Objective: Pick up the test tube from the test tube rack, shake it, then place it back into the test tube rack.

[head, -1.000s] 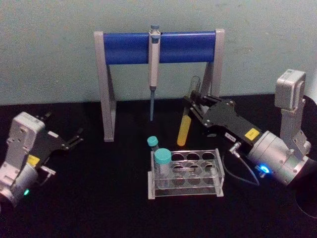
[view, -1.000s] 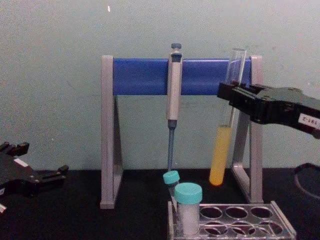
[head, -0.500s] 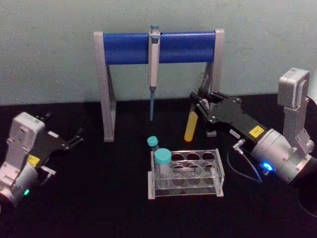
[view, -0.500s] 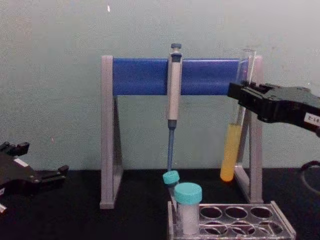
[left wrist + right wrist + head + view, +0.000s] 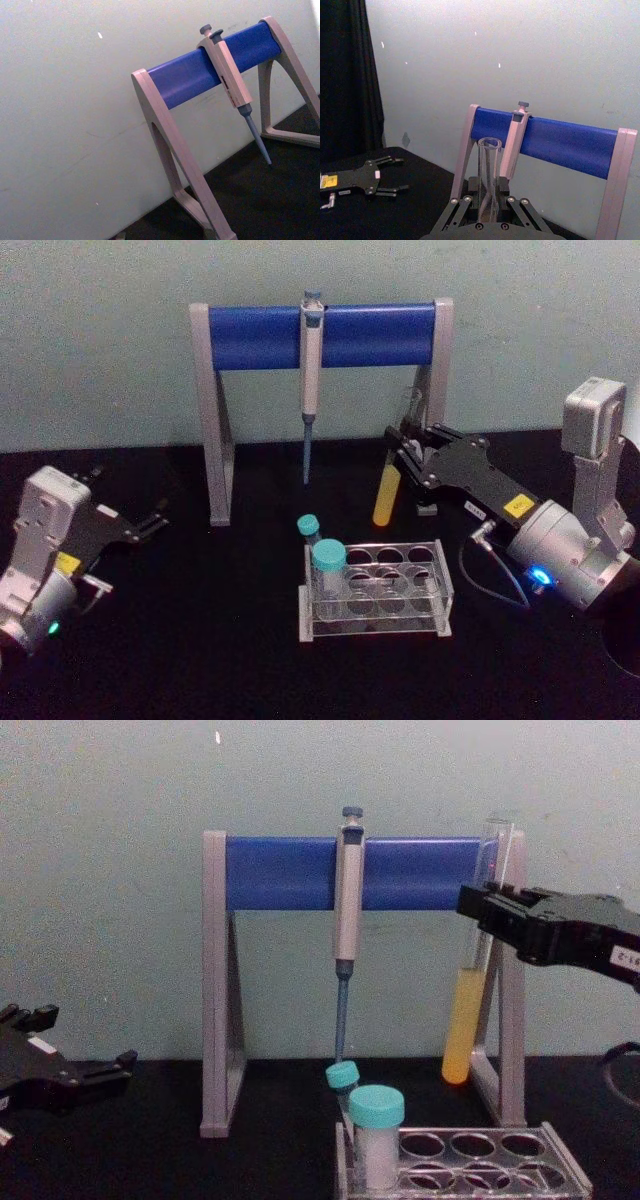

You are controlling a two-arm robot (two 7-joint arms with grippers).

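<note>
Above the worktop (image 5: 200, 640), beyond the right end of the rack (image 5: 380, 618): test tube (image 5: 388, 495), near upright, clamped by right pincer (image 5: 400, 455); rack sits lower, nearer, leftward. Left pincer (image 5: 150, 522) parked left, spread open.

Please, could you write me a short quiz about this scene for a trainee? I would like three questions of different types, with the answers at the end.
1. True or false: the test tube is out of the test tube rack.
2. Choose one. The right gripper has its jaws: A. open and empty; B. shut on the test tube; C. shut on the test tube rack.
3. Fill in: the left gripper, parked at the left, has its jaws ____.
Key: 1 true; 2 B; 3 open.
</note>
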